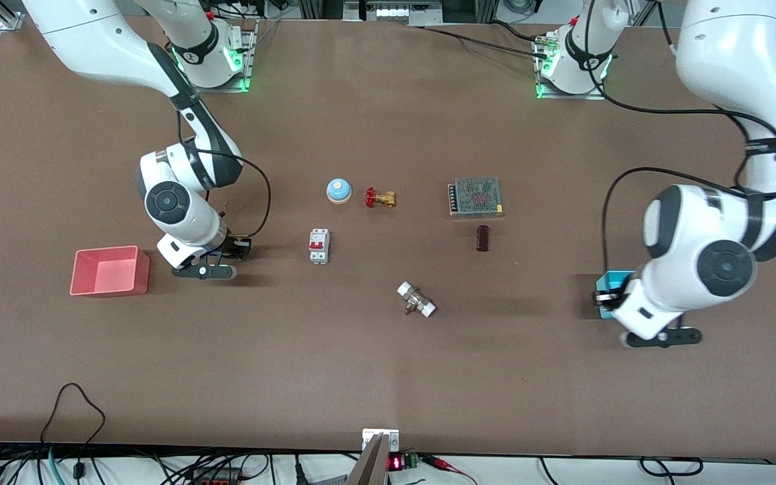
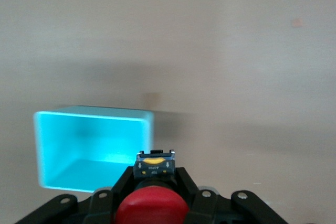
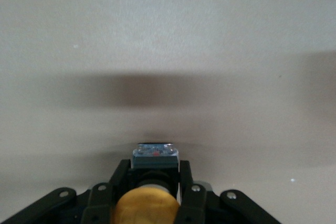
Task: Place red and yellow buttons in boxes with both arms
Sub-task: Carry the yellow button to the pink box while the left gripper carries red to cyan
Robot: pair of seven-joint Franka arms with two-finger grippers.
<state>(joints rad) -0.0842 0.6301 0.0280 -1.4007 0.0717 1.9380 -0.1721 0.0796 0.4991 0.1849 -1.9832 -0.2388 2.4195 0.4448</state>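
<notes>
Buttons, front view: hidden; right gripper [image 1: 205, 271] beside pink box [image 1: 110, 271], left gripper [image 1: 661, 337] by cyan box [image 1: 610, 289].
Left wrist: jaws clamp red button [image 2: 152, 205].
Right wrist: jaws clamp yellow button [image 3: 145, 204] above desk [image 3: 168, 51].

Bare tabletop [image 1: 159, 350] separates the right gripper [image 1: 205, 271] from the pink box [image 1: 110, 271] (open-topped); the cyan box [image 2: 92, 148] is partly hidden by the left gripper.

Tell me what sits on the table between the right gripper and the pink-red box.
Nothing: in the front view the strip of table between the right gripper, shut on the yellow button, and the pink-red box is bare.
</notes>
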